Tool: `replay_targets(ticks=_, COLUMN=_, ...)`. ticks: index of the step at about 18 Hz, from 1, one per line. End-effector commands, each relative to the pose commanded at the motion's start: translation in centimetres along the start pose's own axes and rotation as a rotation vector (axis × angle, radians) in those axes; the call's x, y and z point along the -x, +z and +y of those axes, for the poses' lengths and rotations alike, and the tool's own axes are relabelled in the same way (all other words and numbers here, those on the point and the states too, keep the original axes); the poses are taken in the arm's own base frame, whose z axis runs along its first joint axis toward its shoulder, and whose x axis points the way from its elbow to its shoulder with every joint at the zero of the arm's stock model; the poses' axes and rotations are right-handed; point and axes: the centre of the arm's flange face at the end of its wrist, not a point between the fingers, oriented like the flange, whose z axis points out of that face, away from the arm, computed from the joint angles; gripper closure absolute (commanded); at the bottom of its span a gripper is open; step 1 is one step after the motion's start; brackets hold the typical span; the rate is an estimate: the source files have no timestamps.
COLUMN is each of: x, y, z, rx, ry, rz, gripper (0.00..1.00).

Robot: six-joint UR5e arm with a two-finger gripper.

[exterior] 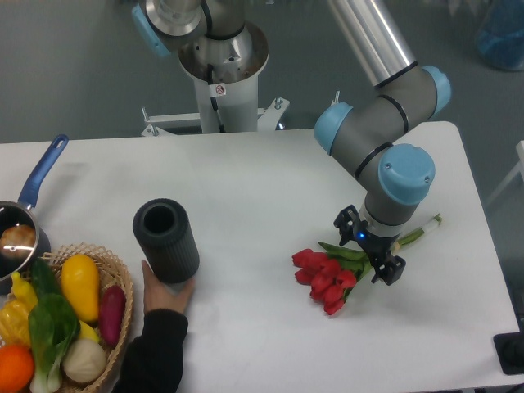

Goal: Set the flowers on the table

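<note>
Tulips (326, 282) lie on the white table (262, 188), claw (368, 250) spread open astride their stems.

table (246, 176): white | on it: tulips (327, 280), dark cylinder vase (167, 241), wicker basket (121, 274), saucepan (20, 225)

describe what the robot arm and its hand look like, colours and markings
The arm has silver-grey metal tubes, dark grey joint housings and light blue round end caps. The hand is small and black, with a tiny blue light glowing on it. No loose cables show.
</note>
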Motion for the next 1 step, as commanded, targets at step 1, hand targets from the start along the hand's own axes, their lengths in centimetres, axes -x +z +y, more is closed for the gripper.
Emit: replay_targets(ticks=1, x=0.29, y=-0.26, z=0.3, rx=0.001, ry=-0.004, rz=-0.007, gripper=0.0)
